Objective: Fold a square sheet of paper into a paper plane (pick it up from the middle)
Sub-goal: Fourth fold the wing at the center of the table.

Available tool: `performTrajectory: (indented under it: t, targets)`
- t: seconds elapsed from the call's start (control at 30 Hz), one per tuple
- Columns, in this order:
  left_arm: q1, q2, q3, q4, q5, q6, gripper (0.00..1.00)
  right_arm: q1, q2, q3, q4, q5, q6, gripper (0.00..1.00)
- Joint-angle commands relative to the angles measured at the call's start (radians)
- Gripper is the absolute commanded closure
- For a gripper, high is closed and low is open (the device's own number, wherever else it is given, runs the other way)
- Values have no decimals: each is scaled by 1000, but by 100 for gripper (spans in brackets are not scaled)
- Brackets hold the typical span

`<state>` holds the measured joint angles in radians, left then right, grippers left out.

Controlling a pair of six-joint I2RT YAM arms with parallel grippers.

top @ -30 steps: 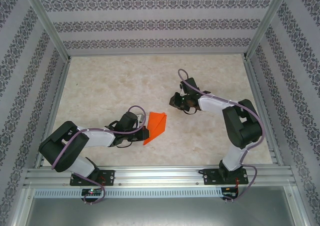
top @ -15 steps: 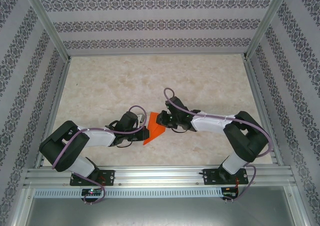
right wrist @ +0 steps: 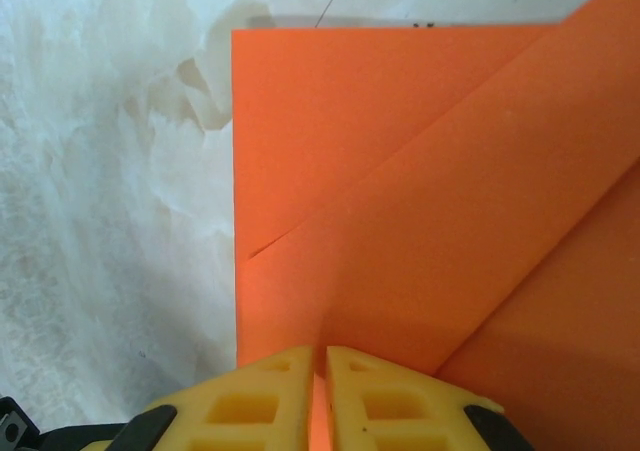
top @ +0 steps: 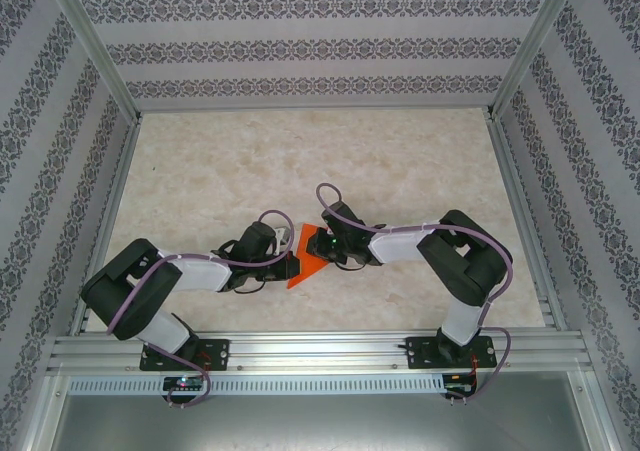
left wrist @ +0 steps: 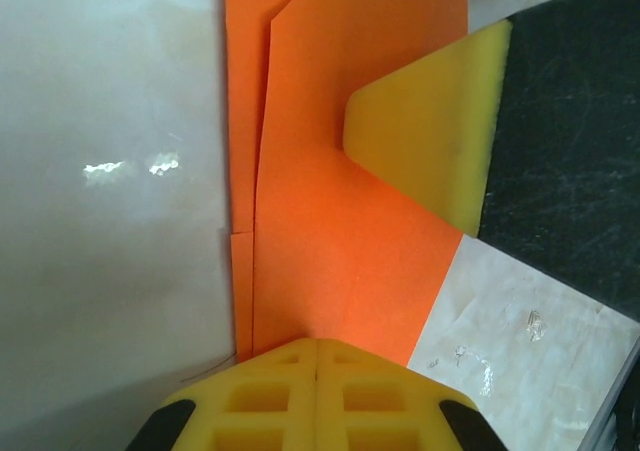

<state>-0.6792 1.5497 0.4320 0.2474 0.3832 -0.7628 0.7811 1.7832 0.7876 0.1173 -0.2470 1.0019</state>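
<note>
Marble-look table (top: 400, 161), part-folded orange sheet (top: 303, 269) lies front centre between both arms; left gripper (left wrist: 316, 346) pinching its edge, right gripper (right wrist: 320, 353) slightly open over the flap; best to anchor left, drag crease slowly, evenly

**Bright, even light; wrist views soft up close**

The top view is bright, even and sharp, with faint soft shadows under the arms on the desk (top: 420, 161). In the left wrist view small white glints sit on the desk at 9 and 4 o'clock, and the left pincer (left wrist: 316, 349) at 6 o'clock is blurred. In the right wrist view the desk washes out near white at 9 o'clock; the orange paper (right wrist: 420, 201) is vivid, the right pincer (right wrist: 320, 356) soft.
</note>
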Motion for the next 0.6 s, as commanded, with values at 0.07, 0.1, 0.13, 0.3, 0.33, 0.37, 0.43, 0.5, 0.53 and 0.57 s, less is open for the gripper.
performTrajectory:
  t: [0.07,0.1,0.13,0.3,0.33,0.37,0.43,0.5,0.53,0.57]
  targets:
    - [-10,209,-85,-176,-106,31,97,-5,-15,-16,-63,40,-5,86]
    - [-10,213,-85,-170,-102,31,97,-4,-36,-7,-77,43,-14,85]
    - [-10,213,-88,-167,-99,29,97,-4,-54,1,-88,47,-19,85]
    - [-10,188,-99,-156,-88,28,97,-6,-90,33,-80,38,-33,84]
    - [-11,184,-98,-158,-86,29,97,-8,-78,42,-71,26,-33,84]
    - [-10,181,-94,-161,-84,29,97,-8,-62,51,-66,13,-33,84]
    - [-10,179,-81,-165,-73,32,97,-8,-29,56,-55,8,-34,85]
    - [-10,176,-70,-170,-71,32,96,-19,-2,43,-48,14,-30,85]
    - [-10,175,-66,-170,-68,31,96,-23,7,33,-46,20,-25,85]
    - [-10,172,-61,-172,-66,30,96,-28,17,18,-28,22,-22,85]
